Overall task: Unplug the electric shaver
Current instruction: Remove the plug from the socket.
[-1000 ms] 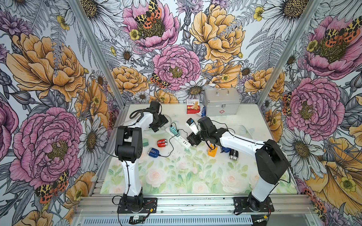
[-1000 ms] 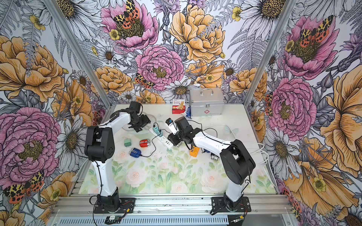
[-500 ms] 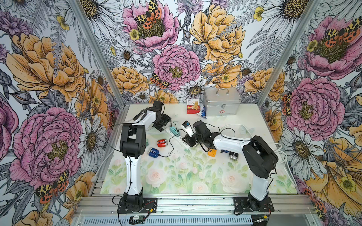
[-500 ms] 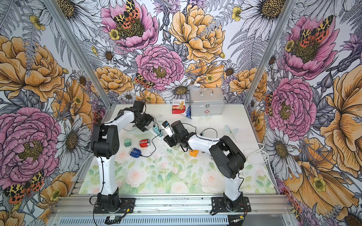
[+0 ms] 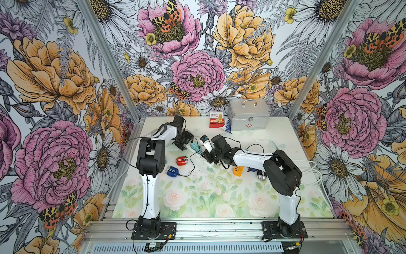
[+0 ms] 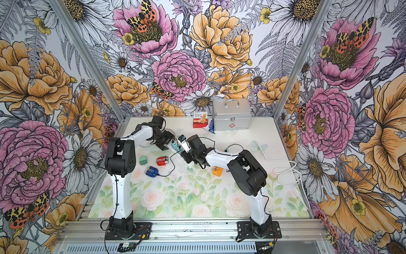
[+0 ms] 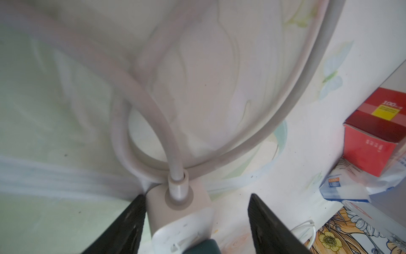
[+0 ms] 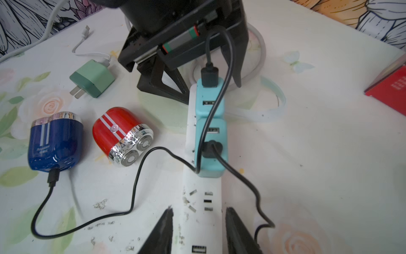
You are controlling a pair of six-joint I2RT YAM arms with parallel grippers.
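Observation:
The blue electric shaver (image 5: pixel 172 171) (image 6: pixel 151 171) (image 8: pixel 55 145) lies on the mat with a black cable (image 8: pixel 136 176) plugged into its base. The cable runs to the teal adapters (image 8: pixel 209 99) on the white power strip (image 5: pixel 198 155) (image 8: pixel 202 198). My right gripper (image 5: pixel 208 157) (image 8: pixel 198 211) straddles the strip's near part, its fingers on both sides. My left gripper (image 5: pixel 186 144) (image 7: pixel 197 198) is open around the strip's far end (image 7: pixel 182 215), where its cord enters. One finger touches that end and the other stands apart.
A red shaver (image 8: pixel 122 136) lies beside the blue one, with a green charger (image 8: pixel 92 79) behind them. A white device (image 5: pixel 205 141) is fixed to my right gripper. An orange adapter (image 5: pixel 238 171), a silver case (image 5: pixel 248 118), a red box (image 5: pixel 216 119) and white cables (image 5: pixel 312 169) lie around.
My right arm has swung left and drawn in, bringing its gripper over the strip. My left gripper's jaws have narrowed a little at the strip's far end.

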